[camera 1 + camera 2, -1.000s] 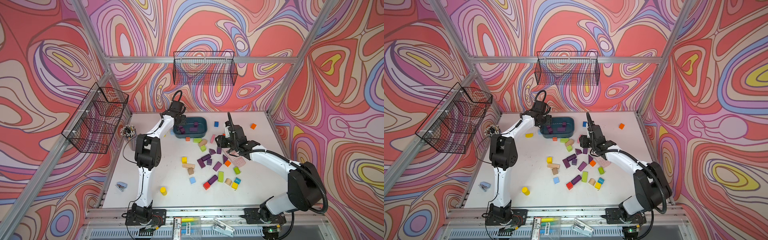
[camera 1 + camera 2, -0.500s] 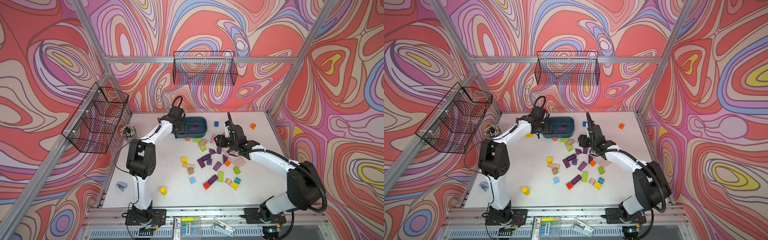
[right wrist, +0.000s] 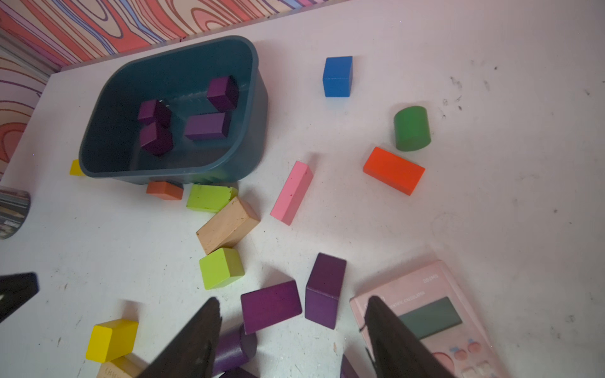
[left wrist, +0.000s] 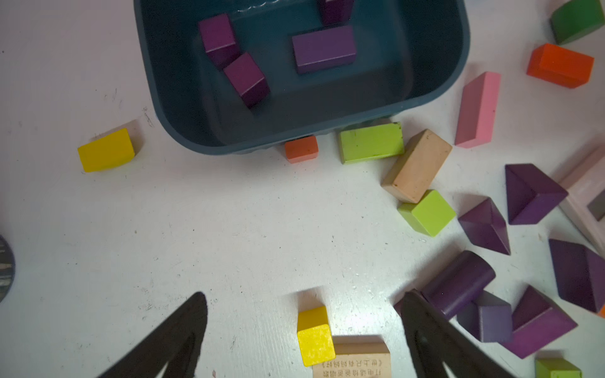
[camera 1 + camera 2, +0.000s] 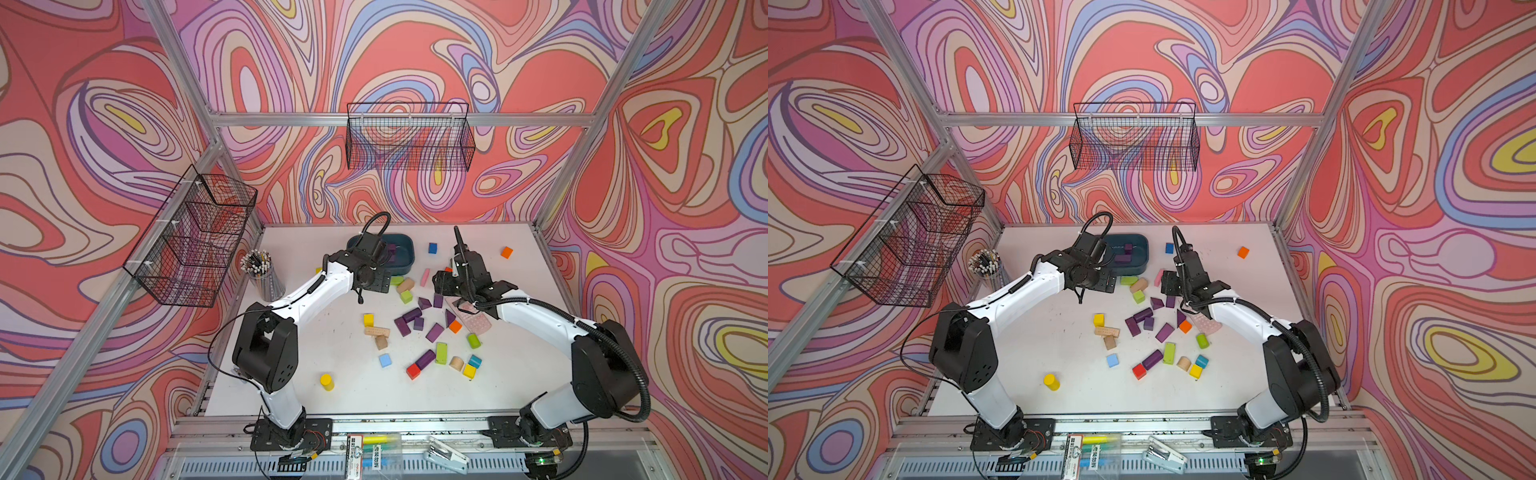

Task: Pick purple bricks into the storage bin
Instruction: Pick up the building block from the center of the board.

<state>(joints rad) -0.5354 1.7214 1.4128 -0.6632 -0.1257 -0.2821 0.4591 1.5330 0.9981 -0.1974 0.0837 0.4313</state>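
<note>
Purple bricks (image 3: 271,306) lay just ahead of the right pincer (image 3: 293,299), spread and empty. Four more sat in the storage bin (image 4: 170,98) beyond the left pincer (image 4: 304,294), likewise spread.

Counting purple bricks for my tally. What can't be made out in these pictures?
- Storage bin: one end hidden by the left arm in both top views.
- One binned brick: cut off by the left wrist view's edge.
- Purple cylinder: partly behind the right gripper.
</note>
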